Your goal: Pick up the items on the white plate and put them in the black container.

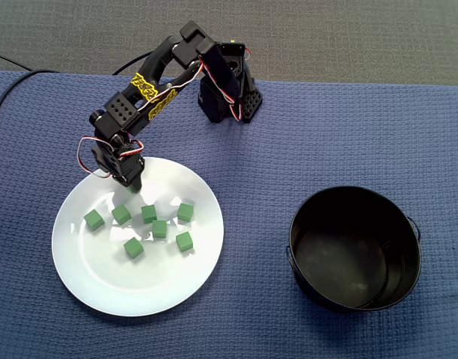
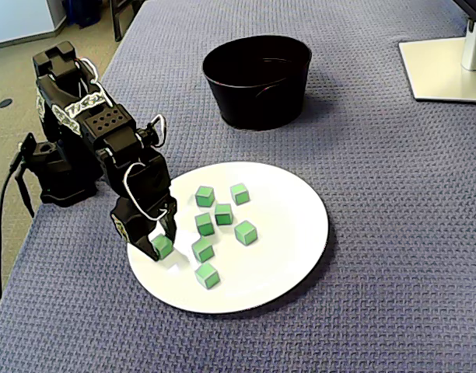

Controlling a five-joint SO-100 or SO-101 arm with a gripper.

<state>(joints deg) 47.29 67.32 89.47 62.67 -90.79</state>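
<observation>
- In the fixed view from above, the white plate (image 1: 102,288) lies on the left of the cloth-covered desk (image 1: 364,134). The black arm (image 1: 150,93) stretches from beyond the plate's upper right to its upper-left rim.
- The claw (image 1: 132,183) points straight down at the plate's upper-left part. In the fixed view from the side, its fingers (image 2: 138,231) flank one green cube (image 2: 162,247) at the plate's edge. I cannot tell whether they press on it. From above, the claw hides that cube.
- Seven other green cubes (image 1: 159,229) lie loose around the plate's middle, each turned at its own angle. They have no long axis.
- The black container (image 1: 292,239) stands upright and mouth up, well apart to the plate's right. Its dark inside is hard to make out.
</observation>
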